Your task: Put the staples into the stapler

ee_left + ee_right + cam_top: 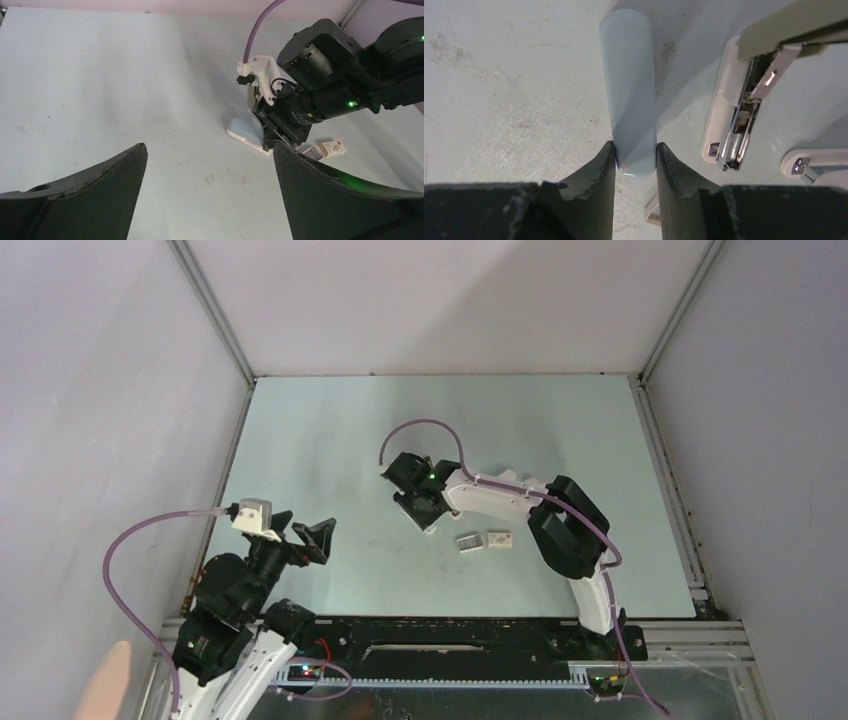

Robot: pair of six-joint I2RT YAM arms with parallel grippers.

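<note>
Stapler (730,117) hinged open, right gripper (635,151) pinching another, closed stapler (628,75), left gripper (316,538) spread wide, holding nothing — staples (468,540) lie on the table (330,420) just beside a white box (499,538), loading not yet begun.

The table (330,430) is a pale greenish board with small stains and scratches. A pale blue stapler (241,132) stands on it under the right claw (636,150), closed, with its base flat on the surface. Near the claw, to its right and a little closer to the arm bases, lie the staples (468,540), a small grey block. Just beside them lies a small white box (499,538).
</note>
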